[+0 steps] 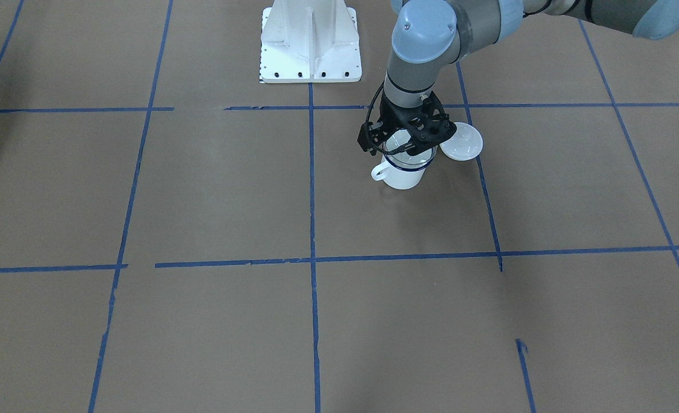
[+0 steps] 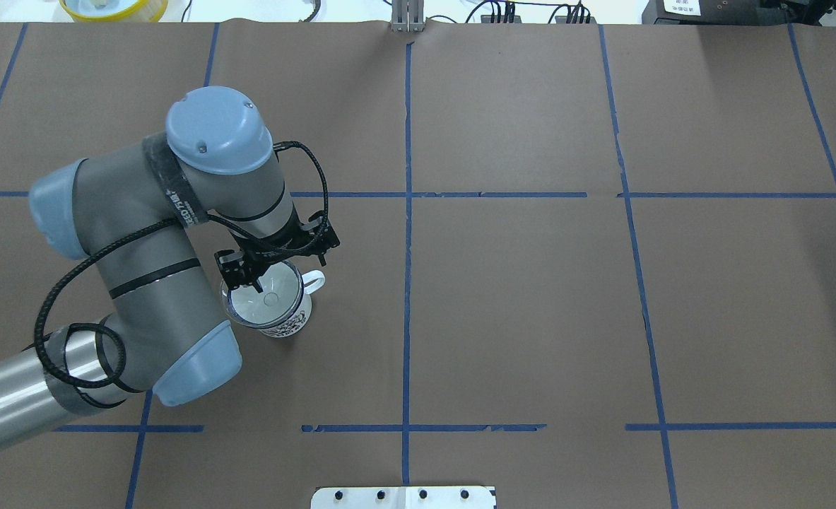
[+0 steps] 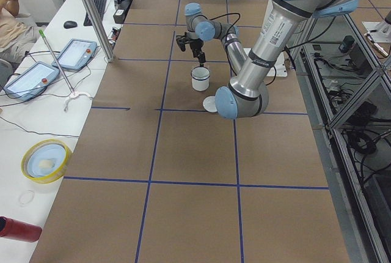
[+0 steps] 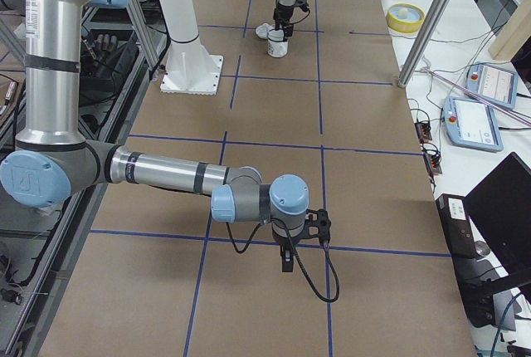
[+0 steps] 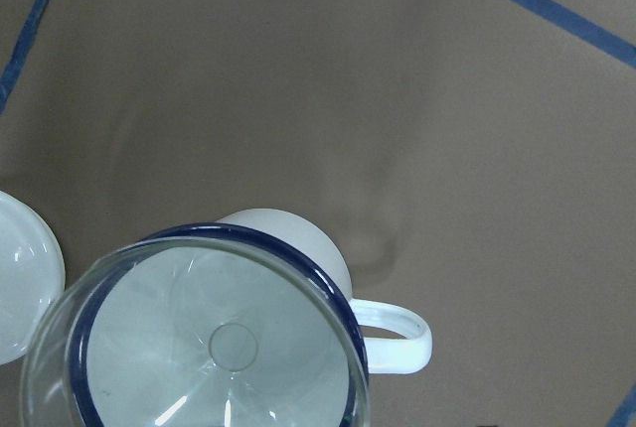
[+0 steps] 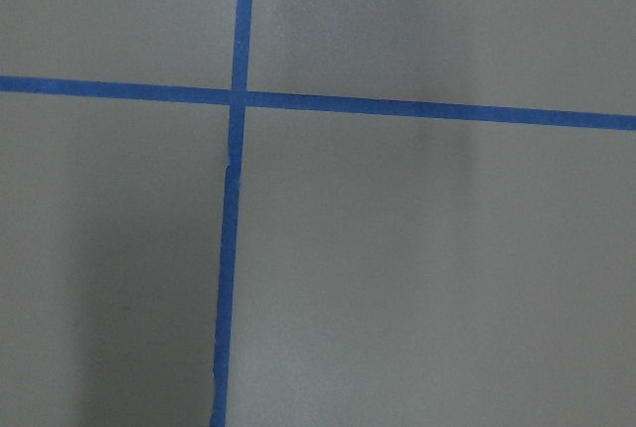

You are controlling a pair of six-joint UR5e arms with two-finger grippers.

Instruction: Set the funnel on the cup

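The cup (image 2: 287, 326), a white enamel mug with a dark blue rim, stands on the brown table left of centre, its loop handle (image 2: 314, 281) pointing right. The clear funnel (image 2: 266, 297) sits over the cup's mouth, its bowl about as wide as the rim and shifted a little to one side in the left wrist view (image 5: 199, 348). My left gripper (image 2: 255, 281) is directly above, fingers wide open, not holding the funnel. My right gripper (image 4: 286, 264) hangs over bare table far from the cup; it is open.
A round white lid (image 1: 462, 143) lies on the table right beside the cup (image 1: 402, 178). The robot's white base plate (image 1: 310, 63) stands nearby. Blue tape lines grid the table. A yellow bowl (image 2: 114, 7) sits at the far edge.
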